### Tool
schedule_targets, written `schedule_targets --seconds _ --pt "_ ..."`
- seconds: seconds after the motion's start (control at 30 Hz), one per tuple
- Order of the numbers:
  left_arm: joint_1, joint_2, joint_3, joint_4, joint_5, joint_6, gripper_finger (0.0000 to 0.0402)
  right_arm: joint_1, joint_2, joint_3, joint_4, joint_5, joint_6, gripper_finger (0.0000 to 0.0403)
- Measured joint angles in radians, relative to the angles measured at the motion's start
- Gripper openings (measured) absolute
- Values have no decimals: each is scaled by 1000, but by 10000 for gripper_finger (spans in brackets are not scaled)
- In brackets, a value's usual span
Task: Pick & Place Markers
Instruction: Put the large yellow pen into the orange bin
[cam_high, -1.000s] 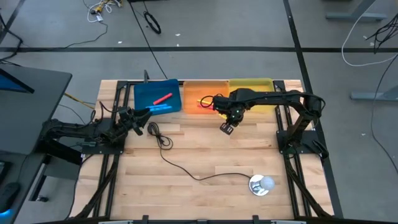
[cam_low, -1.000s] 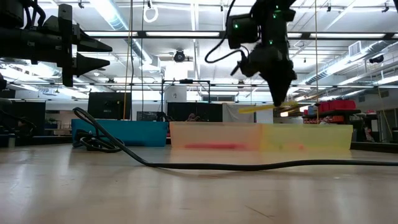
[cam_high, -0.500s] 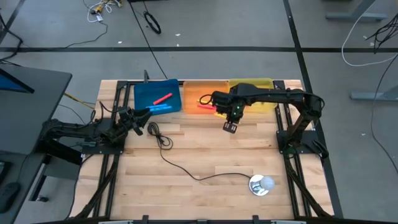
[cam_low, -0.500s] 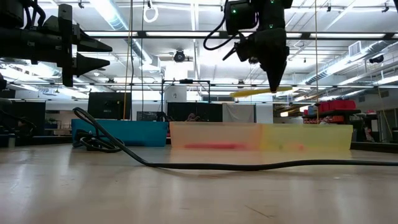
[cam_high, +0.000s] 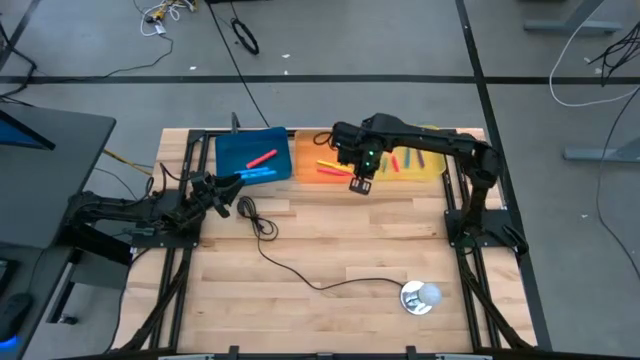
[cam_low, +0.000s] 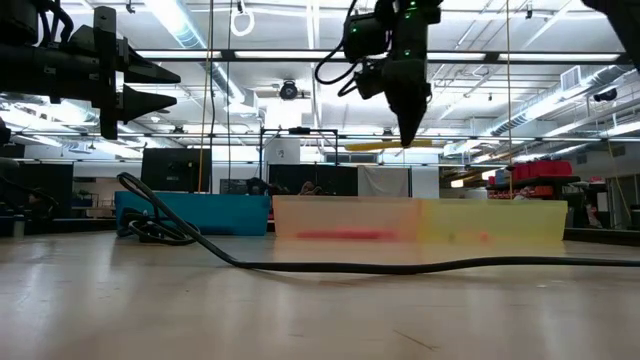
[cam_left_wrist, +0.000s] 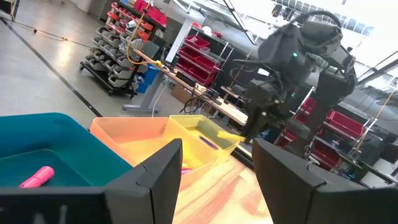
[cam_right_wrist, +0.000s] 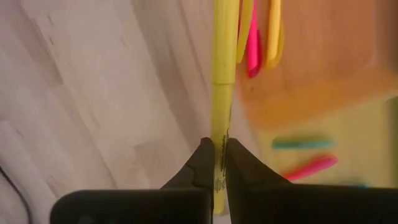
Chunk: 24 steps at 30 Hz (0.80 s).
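My right gripper (cam_high: 362, 186) is shut on a yellow marker (cam_low: 390, 145), high over the near edge of the orange tray (cam_high: 305, 158). It also shows in the low view (cam_low: 405, 138). The orange tray holds yellow and pink markers (cam_high: 330, 167). A pink marker (cam_high: 262, 158) and two blue ones (cam_high: 258, 173) lie in the blue tray (cam_high: 235, 155). Several markers (cam_high: 405, 160) lie in the yellow tray (cam_high: 432, 170). My left gripper (cam_high: 235, 182) waits open and empty near the blue tray's near edge. My right gripper pinches the yellow marker's barrel (cam_right_wrist: 218, 134) between its two fingers, a little off the marker's middle. The fingers (cam_low: 408, 120) point down and lie across the marker. The marker hangs level at the fingertips, clear of the table and the trays.
A thin black cable (cam_high: 300, 272) runs from beside my left gripper across the table's middle to a round silver-white object (cam_high: 420, 297) near the front right. The three trays stand in a row along the far edge.
My right gripper has risen and gone toward the table's far edge and a little left, from over the bare wood to the orange tray's near edge. The yellow marker has gone with it, still level and clear.
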Motion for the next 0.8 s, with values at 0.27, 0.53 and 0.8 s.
schedule_targets --seconds 0.27,0.53,0.8 --pt "0 0 0 0 0 0 200 -70 148 198 -14 49 -149 10" --pt "0 0 0 0 0 0 200 -139 324 400 -47 84 -292 10" --pt "0 0 0 0 0 0 200 -186 407 491 -60 128 -328 10"
